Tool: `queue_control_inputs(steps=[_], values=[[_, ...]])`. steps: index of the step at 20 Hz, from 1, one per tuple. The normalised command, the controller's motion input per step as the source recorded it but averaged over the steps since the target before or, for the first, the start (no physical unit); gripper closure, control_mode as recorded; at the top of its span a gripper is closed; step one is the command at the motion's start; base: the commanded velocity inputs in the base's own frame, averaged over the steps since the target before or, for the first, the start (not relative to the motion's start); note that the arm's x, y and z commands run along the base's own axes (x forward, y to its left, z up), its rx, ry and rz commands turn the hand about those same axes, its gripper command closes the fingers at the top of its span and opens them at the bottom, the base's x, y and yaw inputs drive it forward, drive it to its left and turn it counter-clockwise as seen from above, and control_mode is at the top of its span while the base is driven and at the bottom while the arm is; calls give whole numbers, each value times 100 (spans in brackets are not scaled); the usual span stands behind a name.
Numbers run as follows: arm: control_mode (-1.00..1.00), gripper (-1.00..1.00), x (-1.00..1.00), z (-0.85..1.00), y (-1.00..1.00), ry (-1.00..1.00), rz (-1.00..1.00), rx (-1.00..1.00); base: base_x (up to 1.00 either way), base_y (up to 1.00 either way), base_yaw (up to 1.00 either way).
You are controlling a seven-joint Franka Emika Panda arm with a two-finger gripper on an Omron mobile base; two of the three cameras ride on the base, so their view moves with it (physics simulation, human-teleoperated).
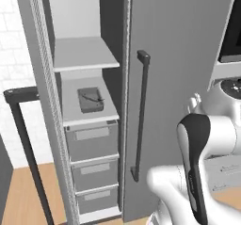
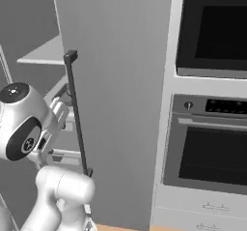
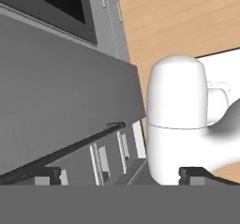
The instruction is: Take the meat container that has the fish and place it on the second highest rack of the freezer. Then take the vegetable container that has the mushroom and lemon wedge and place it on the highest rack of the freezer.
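The small dark grey tray with the slender fish [image 1: 90, 100] sits on the tall grey freezer's [image 1: 179, 54] second-highest pale shelf. I judge the vegetable container comes next, so the base must turn to find it. The two-finger gripper's [image 3: 119, 175] dark tips stand wide apart, holding nothing.

The white arm is folded back close to its base, its claw [image 3: 119, 175] empty, tips wide apart

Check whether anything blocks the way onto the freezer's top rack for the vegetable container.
Nothing visible does. The freezer stands open on this side, and its top rack is bare. The fish container sits on the rack below.
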Motion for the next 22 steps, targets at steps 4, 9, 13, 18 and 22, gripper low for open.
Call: queue_control_inputs(steps=[4,9,13,18,22], values=[[100,-100,0,0,0,0,0,0,31,-100,-31],[100,-100,0,0,0,0,0,0,96,-100,-21],[100,-100,0,0,0,0,0,0,32,-100,-28],[100,-100,0,0,0,0,0,0,0,-100,-34],[100,-100,0,0,0,0,0,0,10,-100,-30]])
